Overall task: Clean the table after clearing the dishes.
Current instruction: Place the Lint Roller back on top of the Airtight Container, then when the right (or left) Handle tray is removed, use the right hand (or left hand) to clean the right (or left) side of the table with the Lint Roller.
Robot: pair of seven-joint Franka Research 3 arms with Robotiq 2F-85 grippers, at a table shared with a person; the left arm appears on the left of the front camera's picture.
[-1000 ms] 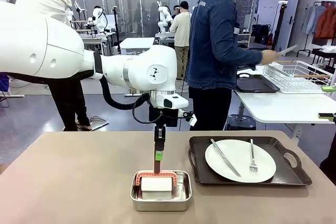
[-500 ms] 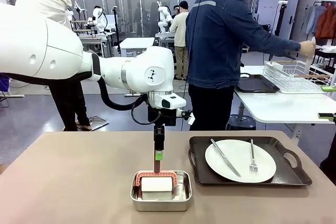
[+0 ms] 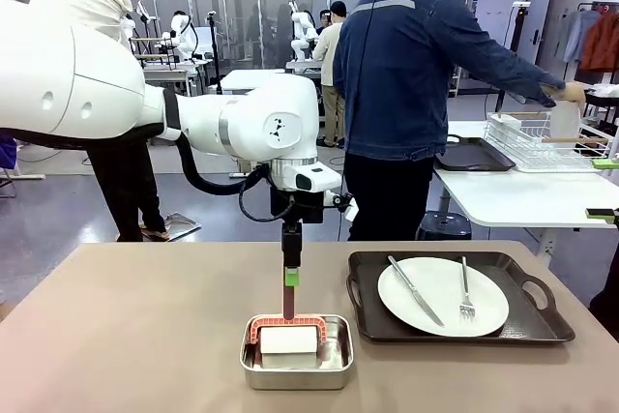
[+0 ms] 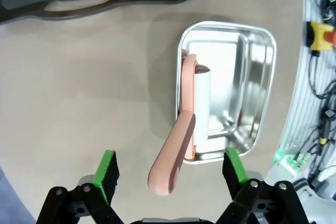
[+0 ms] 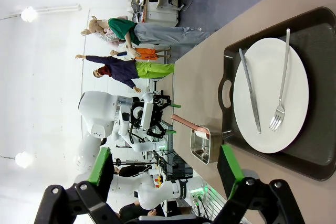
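My left gripper (image 3: 289,282) hangs open over a steel tin (image 3: 297,353) on the brownish table (image 3: 126,336). A white cleaning roller (image 4: 210,93) lies in the tin. Its pink handle (image 4: 181,140) rises between my left gripper's (image 4: 170,170) green pads and touches neither. To the right a dark tray (image 3: 542,321) carries a white plate (image 3: 443,307) with a knife (image 3: 416,290) and a fork (image 3: 465,289). My right gripper (image 5: 165,169) is open and holds nothing, with that plate (image 5: 270,108) well ahead of it.
A person in a denim jacket (image 3: 406,65) stands at the far side, turned away, reaching a white plate (image 3: 564,118) toward the wire rack (image 3: 532,142) on a white table (image 3: 513,195). Another dark tray (image 3: 474,154) lies there.
My left gripper has opened and let go of the roller's handle, rising slightly. The person has swung the plate further right, down to the rack.
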